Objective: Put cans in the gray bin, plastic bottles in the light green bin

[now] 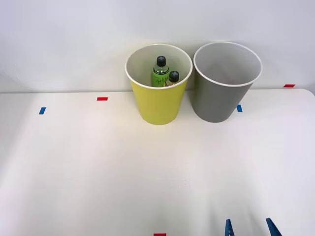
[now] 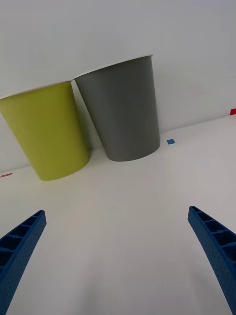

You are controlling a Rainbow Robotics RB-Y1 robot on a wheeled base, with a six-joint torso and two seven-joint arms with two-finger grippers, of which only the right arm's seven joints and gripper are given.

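Front view: 2 plastic bottles (image 1: 163, 73) stood upright inside light green bin (image 1: 158, 84), touching each other; gray bin (image 1: 226, 81) sat just beside it on white table (image 1: 98, 167). Right gripper (image 1: 250, 228) hung low at near edge. Right wrist view: blue fingers (image 2: 19, 246) spread wide apart, holding nothing, facing both bins.

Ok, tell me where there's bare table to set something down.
The wide white table between the right gripper and the two bins is bare, as are the stretches left of the light green bin and right of the gray bin. It is crowded at the back, where the bins stand almost touching.
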